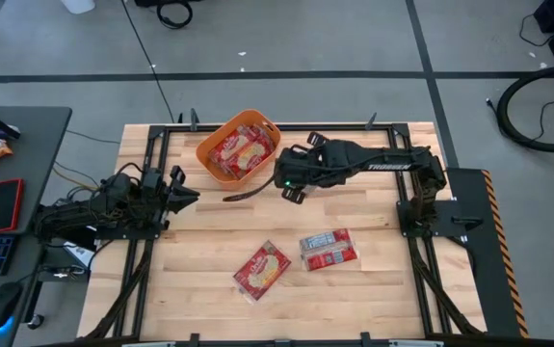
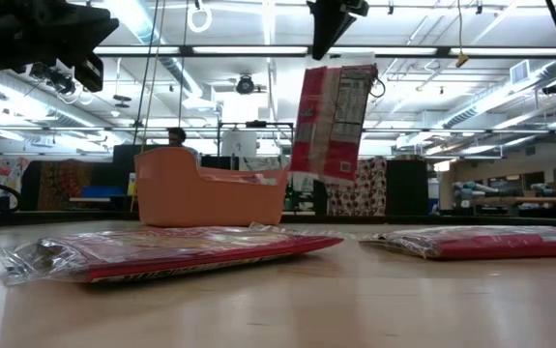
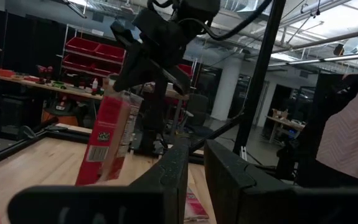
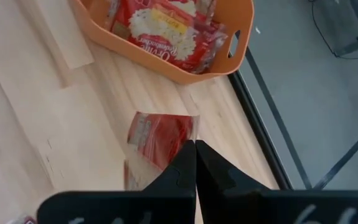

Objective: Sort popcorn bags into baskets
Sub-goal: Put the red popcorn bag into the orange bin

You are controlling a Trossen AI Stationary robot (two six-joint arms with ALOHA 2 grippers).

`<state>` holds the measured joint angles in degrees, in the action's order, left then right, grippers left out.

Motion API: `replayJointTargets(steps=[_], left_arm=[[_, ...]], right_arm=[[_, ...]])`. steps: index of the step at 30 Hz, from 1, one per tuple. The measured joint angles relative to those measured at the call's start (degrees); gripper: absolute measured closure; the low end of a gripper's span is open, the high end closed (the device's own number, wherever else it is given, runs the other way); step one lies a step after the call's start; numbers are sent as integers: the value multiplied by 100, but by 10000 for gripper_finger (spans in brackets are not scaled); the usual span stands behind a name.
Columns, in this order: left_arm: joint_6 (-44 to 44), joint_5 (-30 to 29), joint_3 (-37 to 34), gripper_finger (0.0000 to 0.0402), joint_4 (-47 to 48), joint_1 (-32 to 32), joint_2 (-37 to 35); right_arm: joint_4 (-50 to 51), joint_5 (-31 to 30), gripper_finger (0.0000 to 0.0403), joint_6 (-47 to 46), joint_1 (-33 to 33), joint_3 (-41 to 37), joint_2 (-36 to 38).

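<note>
Beside the orange plastic tub [image 1: 239, 146], the right gripper [image 4: 195, 163] pinches a hanging glossy red popcorn packet [image 2: 333, 108] above the wooden table [image 1: 373, 280]. Left gripper [image 1: 185, 189] waits near the table's left edge, fingers [image 3: 238, 180] slightly parted.

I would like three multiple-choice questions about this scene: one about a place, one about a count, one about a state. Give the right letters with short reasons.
1. Where is the orange basket?
A. at the table's far edge
B. at the near edge
C. on the floor

2. How many popcorn bags lie flat on the bare table?
A. none
B. two
C. five

3. What is the right gripper doing?
A. open and empty
B. shut on a hanging bag
C. inside the basket

Answers:
1 A, it sits by the far rail.
2 B, one bag beside another.
3 B, the held bag hangs in the air near the basket.
</note>
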<state>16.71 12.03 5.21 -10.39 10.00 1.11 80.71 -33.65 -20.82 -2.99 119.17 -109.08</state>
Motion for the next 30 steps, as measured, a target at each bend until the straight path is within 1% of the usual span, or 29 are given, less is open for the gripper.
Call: replayJointTargets(steps=[9,12,15,23,27,30], left_arm=[[4,2,0,345,0,0,0],[22,2,0,345,0,-2,0],[24,2,0,345,0,-2,1],[-14,2,0,345,2,0,-1],[-137,0,0,345,49,-2,-1],[-207,-40,0,345,203,-1,1]], right_arm=[[-180,41,401,109,160,0,55],[-378,75,401,246,222,0,55],[-770,277,401,501,361,0,98],[-2405,1280,401,1678,1011,1,61],[-3320,1958,401,2328,1362,-2,57],[-3802,2509,401,2646,1617,-2,55]])
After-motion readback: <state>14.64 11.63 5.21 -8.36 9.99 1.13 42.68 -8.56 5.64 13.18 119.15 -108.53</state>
